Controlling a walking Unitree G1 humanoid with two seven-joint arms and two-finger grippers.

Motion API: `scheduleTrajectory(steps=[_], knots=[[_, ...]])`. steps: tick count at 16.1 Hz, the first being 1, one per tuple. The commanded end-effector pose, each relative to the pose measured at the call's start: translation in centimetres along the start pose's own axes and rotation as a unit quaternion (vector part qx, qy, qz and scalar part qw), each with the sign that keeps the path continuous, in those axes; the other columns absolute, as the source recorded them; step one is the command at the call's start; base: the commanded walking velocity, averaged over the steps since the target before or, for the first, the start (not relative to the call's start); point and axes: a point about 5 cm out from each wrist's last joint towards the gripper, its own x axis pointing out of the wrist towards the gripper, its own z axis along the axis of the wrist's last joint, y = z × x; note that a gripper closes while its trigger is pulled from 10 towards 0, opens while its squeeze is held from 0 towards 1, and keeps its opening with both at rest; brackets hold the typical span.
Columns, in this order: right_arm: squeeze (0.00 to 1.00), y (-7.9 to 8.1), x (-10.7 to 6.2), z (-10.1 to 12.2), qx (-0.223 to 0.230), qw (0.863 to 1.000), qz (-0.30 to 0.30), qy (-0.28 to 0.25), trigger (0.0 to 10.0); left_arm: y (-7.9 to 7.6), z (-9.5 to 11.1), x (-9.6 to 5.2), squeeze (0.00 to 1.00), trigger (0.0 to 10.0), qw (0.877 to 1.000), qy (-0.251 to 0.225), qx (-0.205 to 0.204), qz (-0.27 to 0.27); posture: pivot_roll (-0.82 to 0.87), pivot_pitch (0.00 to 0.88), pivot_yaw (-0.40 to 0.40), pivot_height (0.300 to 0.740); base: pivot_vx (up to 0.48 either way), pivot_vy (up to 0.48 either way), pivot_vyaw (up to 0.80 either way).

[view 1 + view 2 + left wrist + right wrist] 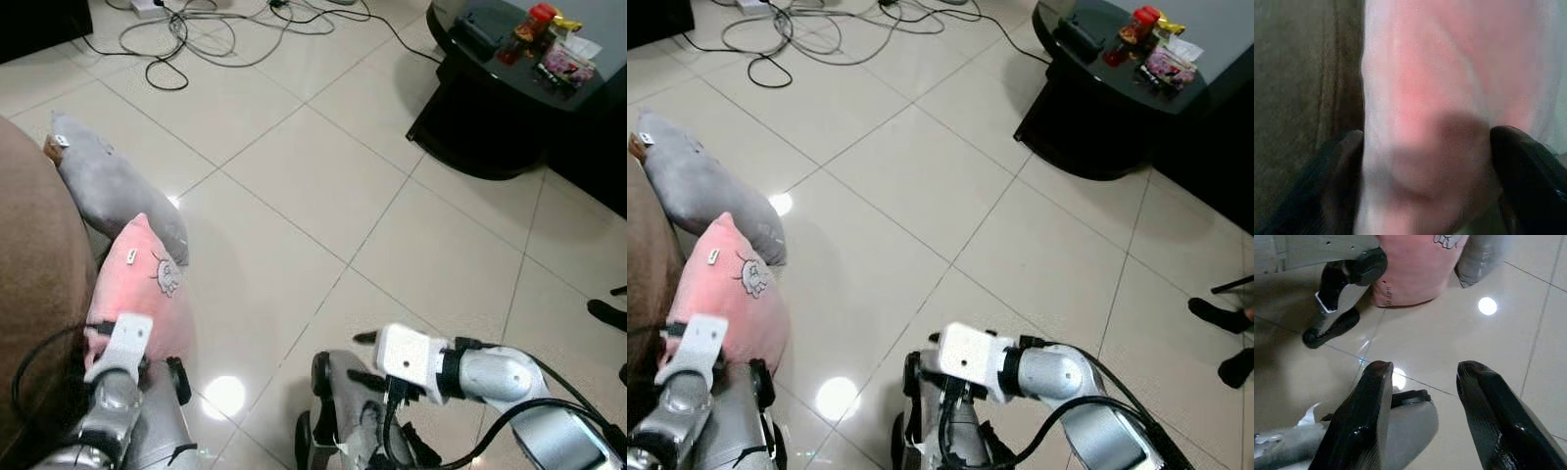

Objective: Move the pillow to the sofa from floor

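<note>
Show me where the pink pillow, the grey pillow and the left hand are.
pink pillow point(137, 284), left eye view, on its upper face near the printed cartoon.
grey pillow point(113, 186), left eye view, middle of its body.
left hand point(1425, 161), left wrist view, between its two black fingers, on either side of the pink pillow.

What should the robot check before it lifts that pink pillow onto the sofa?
1. Left tool around the pink pillow: ok, its fingers flank the fabric in the left wrist view.
2. Grip firm enough to lift: cannot tell.
3. Grey pillow clear of the pink one: not ok, they lie against each other.
4. Brown sofa close by: ok, right beside the pillow.
5. Right tool out of the way: ok, open over the bare tiled floor.
6. Cables clear of the path: ok, far off.
</note>
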Motion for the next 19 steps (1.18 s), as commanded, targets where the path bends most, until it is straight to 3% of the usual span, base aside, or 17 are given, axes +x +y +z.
scheduleTrajectory(steps=[1,4,5,7,8,19], knots=[[0.0,0.3,-0.3,-0.8,0.01,1.0,0.012,0.013,10.0,-0.9,-1.4,-0.6,0.0,10.0,0.999,0.031,0.0,-0.022,-0.21,0.222,-0.312,0.584,0.0,0.0,0.0],[0.0,0.9,-0.3,-1.1,0.017,1.0,0.018,0.015,10.0,-1.6,-1.9,-0.9,0.0,10.0,0.997,0.043,-0.042,-0.053,-0.21,0.222,-0.315,0.584,0.0,0.0,0.0],[0.0,0.9,-0.3,-1.1,0.022,0.999,0.021,0.011,10.0,-1.7,-1.8,-0.9,0.0,6.5,0.997,0.042,-0.044,-0.056,-0.21,0.222,-0.315,0.584,0.0,0.0,0.0],[0.0,1.0,-0.3,-0.9,0.022,1.0,0.021,0.006,10.0,-1.7,-1.7,-0.9,0.0,2.8,0.996,0.038,-0.052,-0.054,-0.2,0.221,-0.314,0.584,0.0,0.0,0.0],[0.0,0.8,-0.4,-0.7,0.021,1.0,0.01,-0.002,10.0,-1.6,-1.4,-0.8,0.0,0.0,0.996,0.031,-0.059,-0.052,-0.2,0.221,-0.314,0.584,0.0,0.0,0.0],[0.0,0.5,-0.4,-0.5,0.02,1.0,-0.004,-0.007,10.0,-2.6,-0.9,-1.0,0.0,0.0,0.994,0.015,-0.065,-0.091,-0.19,0.208,-0.301,0.584,0.0,0.0,0.0]])
